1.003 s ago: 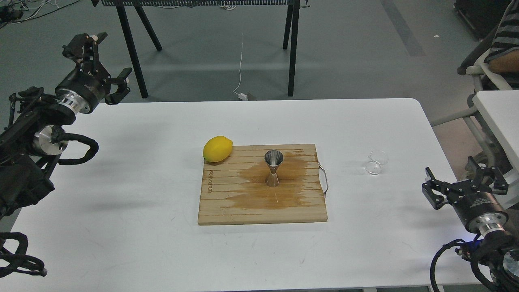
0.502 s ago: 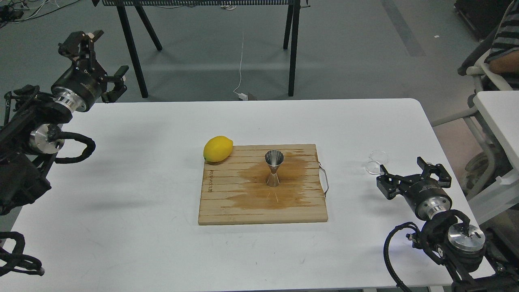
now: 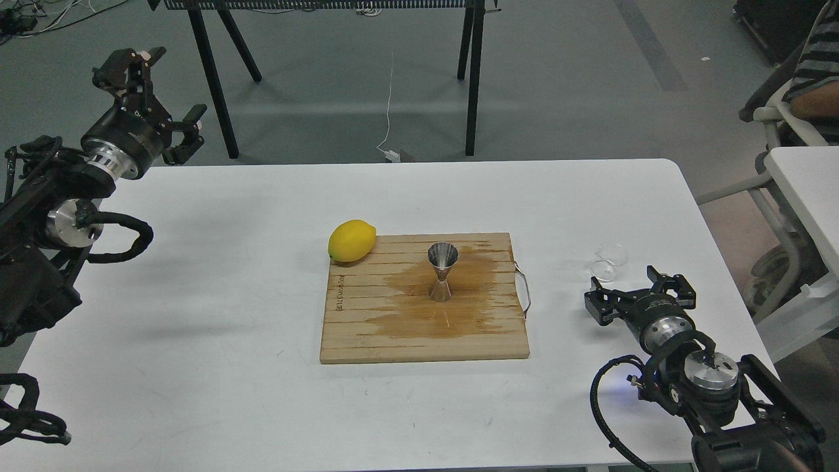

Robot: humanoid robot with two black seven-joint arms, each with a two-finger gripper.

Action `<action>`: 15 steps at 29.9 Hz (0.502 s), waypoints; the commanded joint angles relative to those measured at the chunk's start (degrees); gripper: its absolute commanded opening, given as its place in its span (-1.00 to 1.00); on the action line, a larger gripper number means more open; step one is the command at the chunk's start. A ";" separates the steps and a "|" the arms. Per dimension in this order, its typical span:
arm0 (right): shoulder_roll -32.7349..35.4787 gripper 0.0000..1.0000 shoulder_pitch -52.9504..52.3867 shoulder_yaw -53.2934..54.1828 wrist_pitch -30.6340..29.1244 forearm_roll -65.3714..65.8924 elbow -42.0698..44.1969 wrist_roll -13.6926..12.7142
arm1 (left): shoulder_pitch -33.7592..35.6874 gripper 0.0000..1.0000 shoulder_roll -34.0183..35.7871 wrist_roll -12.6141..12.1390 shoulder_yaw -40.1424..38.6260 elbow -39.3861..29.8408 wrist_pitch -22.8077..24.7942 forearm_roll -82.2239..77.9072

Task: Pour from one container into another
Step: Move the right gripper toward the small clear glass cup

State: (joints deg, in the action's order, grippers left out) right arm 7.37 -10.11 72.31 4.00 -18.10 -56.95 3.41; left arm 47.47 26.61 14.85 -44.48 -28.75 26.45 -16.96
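A small clear glass cup stands on the white table, right of the board. The steel hourglass jigger stands upright in the middle of a wooden board, on a brown wet stain. My right gripper is open, just below and slightly right of the cup, its fingers spread wide and holding nothing. At the far left my left gripper is raised beyond the table's back edge, open and empty.
A yellow lemon lies at the board's back left corner. A wire handle sticks out of the board's right side. A second white table and a seated person are on the right. Black stand legs rise behind the table.
My right arm has swung in from the right edge leftward and down toward the glass cup, its gripper staying open. The left gripper shifted slightly left and up.
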 commanded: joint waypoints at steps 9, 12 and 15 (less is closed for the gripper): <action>-2.45 0.98 -3.33 -1.03 -2.15 0.00 6.06 0.02 | -0.01 0.98 0.64 0.09 0.00 -0.07 0.09 0.00; -2.54 0.98 -4.91 -1.20 -2.15 0.00 7.37 0.11 | -0.01 0.98 0.64 0.09 0.00 0.01 0.09 0.00; -2.54 0.98 -5.62 -1.20 -2.59 0.00 9.22 0.11 | -0.01 0.98 0.90 0.09 -0.08 -0.07 0.09 0.00</action>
State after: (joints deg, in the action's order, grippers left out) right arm 4.86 -14.93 71.14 1.81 -18.10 -49.33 3.49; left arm 47.47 27.25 14.94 -44.49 -28.79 26.55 -16.96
